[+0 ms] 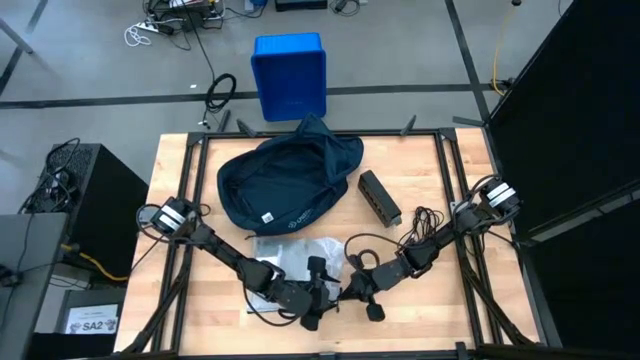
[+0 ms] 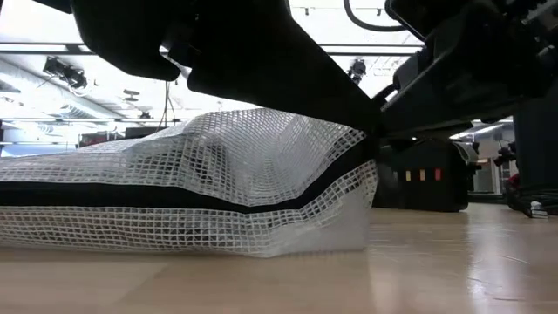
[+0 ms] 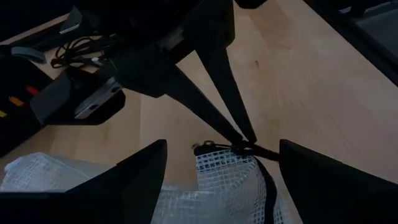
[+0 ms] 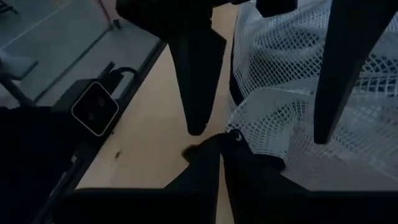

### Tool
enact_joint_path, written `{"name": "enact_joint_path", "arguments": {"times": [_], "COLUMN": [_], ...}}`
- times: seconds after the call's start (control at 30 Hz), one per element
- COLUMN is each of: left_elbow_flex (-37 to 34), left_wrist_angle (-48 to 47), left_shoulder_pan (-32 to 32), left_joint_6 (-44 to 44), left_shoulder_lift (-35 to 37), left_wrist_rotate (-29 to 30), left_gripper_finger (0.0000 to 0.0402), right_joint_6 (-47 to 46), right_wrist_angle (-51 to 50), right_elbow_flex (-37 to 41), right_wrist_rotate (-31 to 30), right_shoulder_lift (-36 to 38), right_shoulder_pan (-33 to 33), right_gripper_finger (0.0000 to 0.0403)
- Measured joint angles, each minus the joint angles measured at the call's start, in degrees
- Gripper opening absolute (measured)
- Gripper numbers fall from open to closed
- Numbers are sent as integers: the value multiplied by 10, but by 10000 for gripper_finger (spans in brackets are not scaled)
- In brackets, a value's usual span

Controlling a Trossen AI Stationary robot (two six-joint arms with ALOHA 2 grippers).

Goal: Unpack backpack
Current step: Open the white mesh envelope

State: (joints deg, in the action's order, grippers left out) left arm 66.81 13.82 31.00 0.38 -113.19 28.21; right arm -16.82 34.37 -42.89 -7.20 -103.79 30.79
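Lying flat on the wooden bench (image 1: 420, 190), a white mesh pouch (image 1: 290, 255) with a dark zip band is taken here as the landmark. The backpack (image 1: 285, 180) is found just behind the pouch, toward the far edge of the bench, slumped and touching or very nearly touching the pouch's far edge; its small white logo label faces the pouch. The right tool (image 4: 217, 146) is seen at the pouch's near right corner, its two fingers pressed fully together and pinched on the small zip pull (image 3: 239, 147) at that corner; in the left wrist view the closed tips are seen meeting at the pull, where the dark band ends. The left tool (image 3: 221, 180) is held directly over the same corner of the pouch with its fingers spread wide, one on either side of the mesh, and nothing is gripped between them. In the low view the pouch is seen humped in the middle, with its right end lifted slightly off the bench beneath the dark arm bodies. A dark rectangular block (image 1: 379, 196) is noted to the right of the pouch and beside the backpack, and a loose black cable (image 1: 425, 218) is noted farther right. A bright blue bin (image 1: 289, 75) is recorded on the floor beyond the backpack, off the bench.
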Motion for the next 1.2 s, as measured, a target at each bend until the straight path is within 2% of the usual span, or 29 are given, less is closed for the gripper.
{"name": "enact_joint_path", "arguments": {"times": [0.27, 0.5, 0.9, 1.2], "left_elbow_flex": [0, 0, 0, 0], "left_wrist_angle": [-3, 0, -31, -35], "left_shoulder_pan": [8, 10, 5, -2], "left_joint_6": [-11, -39, -34, -35], "left_shoulder_lift": [0, 0, 0, -7], "left_wrist_rotate": [0, 0, 7, 12], "left_gripper_finger": [280, 280, 280, 280], "right_joint_6": [5, 5, -5, -5], "right_wrist_angle": [1, 3, 9, 9], "right_elbow_flex": [-2, -2, -2, -2], "right_wrist_rotate": [-4, -49, -53, -82], "right_shoulder_lift": [0, 0, 0, 0], "right_shoulder_pan": [-4, -9, -6, -8], "right_gripper_finger": [2, 4, 4, 4]}}
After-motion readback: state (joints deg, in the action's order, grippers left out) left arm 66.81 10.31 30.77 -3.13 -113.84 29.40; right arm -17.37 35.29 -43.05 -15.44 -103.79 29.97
